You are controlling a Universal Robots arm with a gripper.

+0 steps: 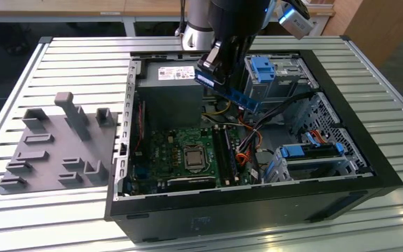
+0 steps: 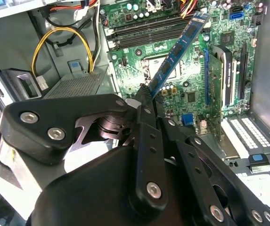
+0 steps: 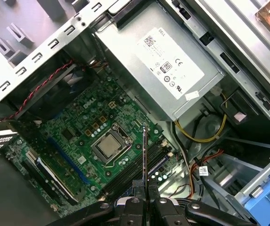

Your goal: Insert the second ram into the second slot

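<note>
My gripper [image 1: 213,67] is shut on the second ram [image 1: 227,93], a long blue stick that it holds tilted in the air above the open computer case [image 1: 257,207]. In the second wrist view the ram [image 2: 177,49] reaches out from the gripper [image 2: 145,94] over the green motherboard [image 2: 191,94]. Edge-on in the first wrist view, the ram [image 3: 144,160] rises from the gripper [image 3: 144,200] and lines up roughly over the dark ram slots [image 3: 160,165] beside the CPU socket [image 3: 107,147]. From outside, the slots [image 1: 225,152] lie well below the stick.
A grey power supply [image 1: 170,92] fills the case's far end. Blue drive cages [image 1: 261,68] [image 1: 314,152] and orange and yellow cables [image 1: 247,142] crowd the exterior view's right of the slots. A grey fixture plate [image 1: 54,149] lies on the slatted table [image 1: 48,220].
</note>
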